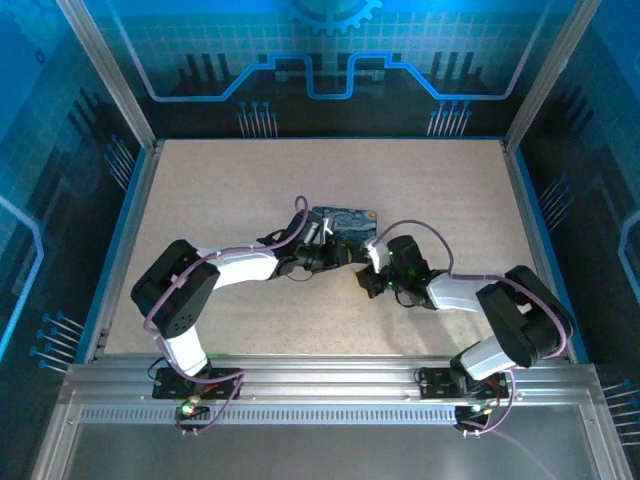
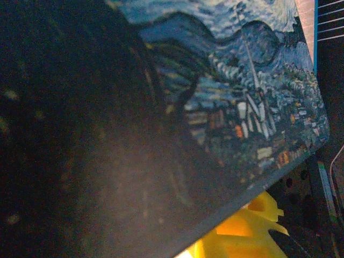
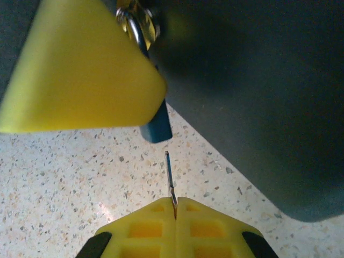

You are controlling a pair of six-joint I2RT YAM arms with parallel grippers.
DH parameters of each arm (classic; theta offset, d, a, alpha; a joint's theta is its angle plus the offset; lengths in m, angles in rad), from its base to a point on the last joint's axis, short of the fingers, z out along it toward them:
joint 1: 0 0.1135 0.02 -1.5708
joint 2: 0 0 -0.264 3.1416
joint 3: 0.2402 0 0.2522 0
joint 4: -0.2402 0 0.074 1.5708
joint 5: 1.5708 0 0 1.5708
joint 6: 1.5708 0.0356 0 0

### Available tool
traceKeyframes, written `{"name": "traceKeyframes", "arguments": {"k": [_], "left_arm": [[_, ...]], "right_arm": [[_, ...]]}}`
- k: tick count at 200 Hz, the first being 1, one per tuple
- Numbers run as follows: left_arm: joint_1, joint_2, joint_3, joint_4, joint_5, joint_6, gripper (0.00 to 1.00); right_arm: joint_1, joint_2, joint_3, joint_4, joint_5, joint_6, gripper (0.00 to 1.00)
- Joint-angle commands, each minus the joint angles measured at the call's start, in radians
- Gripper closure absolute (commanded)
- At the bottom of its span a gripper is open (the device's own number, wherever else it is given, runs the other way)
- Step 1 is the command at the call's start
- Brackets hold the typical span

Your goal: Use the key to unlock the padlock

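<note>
Right tool (image 3: 175, 203) pinched tight on key (image 3: 170, 173), blade tip just short of padlock (image 3: 156, 127).
Padlock beside tin (image 3: 258, 97), above table (image 3: 64, 183), partly behind left tool (image 1: 338, 256) finger (image 3: 80, 70); can't tell its opening.

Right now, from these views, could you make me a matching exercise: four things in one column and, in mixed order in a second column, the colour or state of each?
Things
1. key
2. padlock
3. tin box
4. table

Colours or states
A. speckled beige
B. painted with a blue night sky
C. pinched edge-on in the shut right end effector
D. dark blue body poking out beneath a big yellow finger

Pairs: 1-C, 2-D, 3-B, 4-A
</note>
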Motion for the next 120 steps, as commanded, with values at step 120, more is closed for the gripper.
{"name": "traceKeyframes", "arguments": {"k": [120], "left_arm": [[-0.005,-0.042,0.028,-0.004,0.014,-0.003,0.93]], "right_arm": [[0.012,-0.009,0.007,0.095,-0.001,0.008,1.00]]}}
